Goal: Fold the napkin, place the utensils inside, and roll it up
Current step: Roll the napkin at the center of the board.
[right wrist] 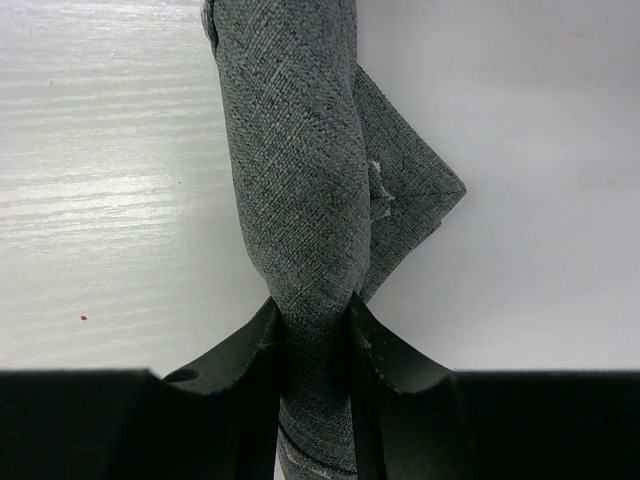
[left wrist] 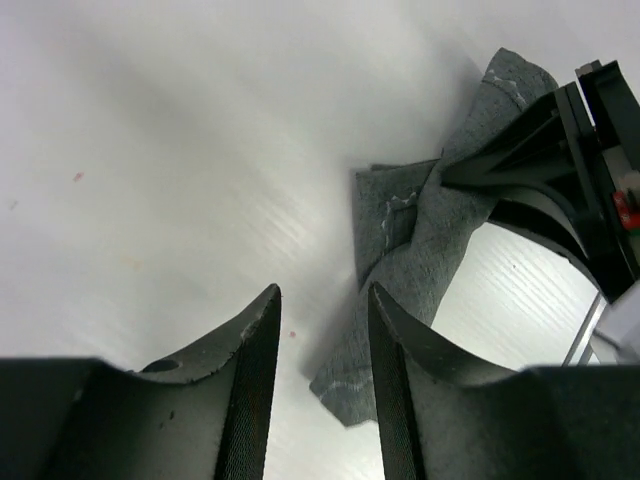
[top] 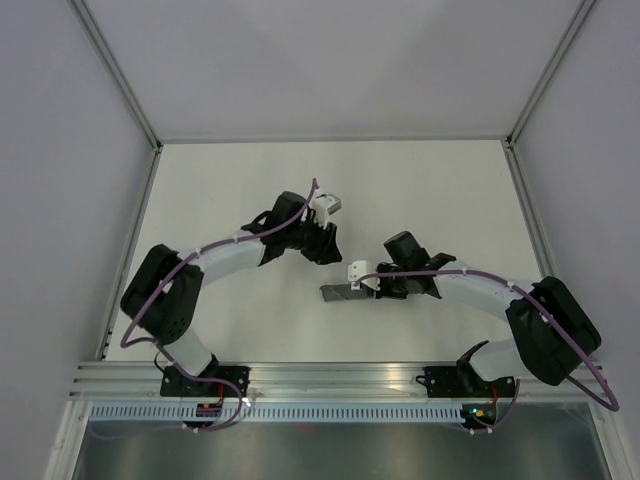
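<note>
Right fingers (right wrist: 240, 370) pinched narrowly on the rolled napkin (right wrist: 300, 180). Left fingers (left wrist: 250, 380) part-open near the napkin, holding nothing.

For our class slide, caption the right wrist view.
The right gripper clamps the bunched grey napkin, white table behind.

White, faintly grained counter (top: 250, 190) here. Lying on it, centre and toward the near edge, a dark grey woven cloth napkin (top: 338, 293), bundled into a narrow roll, one folded corner flaring out sideways. A tiny red speck (right wrist: 83, 317) dots the surface.
</note>
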### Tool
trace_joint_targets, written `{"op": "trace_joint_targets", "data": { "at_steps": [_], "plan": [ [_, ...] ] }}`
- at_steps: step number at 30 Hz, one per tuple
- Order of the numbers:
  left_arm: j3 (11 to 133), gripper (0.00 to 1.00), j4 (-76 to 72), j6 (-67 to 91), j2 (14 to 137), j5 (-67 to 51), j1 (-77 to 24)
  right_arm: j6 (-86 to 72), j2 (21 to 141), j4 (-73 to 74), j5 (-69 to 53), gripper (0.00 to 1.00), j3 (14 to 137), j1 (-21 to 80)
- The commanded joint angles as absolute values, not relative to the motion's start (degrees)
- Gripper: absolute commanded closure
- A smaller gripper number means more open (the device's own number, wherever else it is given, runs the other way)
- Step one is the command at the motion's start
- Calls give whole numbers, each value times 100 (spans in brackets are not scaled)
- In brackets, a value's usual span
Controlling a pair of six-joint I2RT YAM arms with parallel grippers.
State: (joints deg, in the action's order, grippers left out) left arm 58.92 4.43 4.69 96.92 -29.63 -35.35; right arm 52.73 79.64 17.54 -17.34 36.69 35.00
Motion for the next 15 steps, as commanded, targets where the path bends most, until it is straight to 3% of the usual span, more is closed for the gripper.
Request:
{"op": "trace_joint_targets", "data": {
  "at_steps": [1, 7, 15],
  "plan": [
    [4898, 55, -1429, 1422, 8571, -1717, -3498, 5273, 8410, 2733, -2048, 72, 3910, 3507],
    [3491, 50, -2978, 1600, 7403, -1196, -3507, 5317, 9104, 3172, -2250, 72, 4446, 3393],
    [2154, 50, -4473, 1240, 6847, -686, -3796, 5396, 9966, 3559, -2382, 72, 5140, 3147]
  ]
}}
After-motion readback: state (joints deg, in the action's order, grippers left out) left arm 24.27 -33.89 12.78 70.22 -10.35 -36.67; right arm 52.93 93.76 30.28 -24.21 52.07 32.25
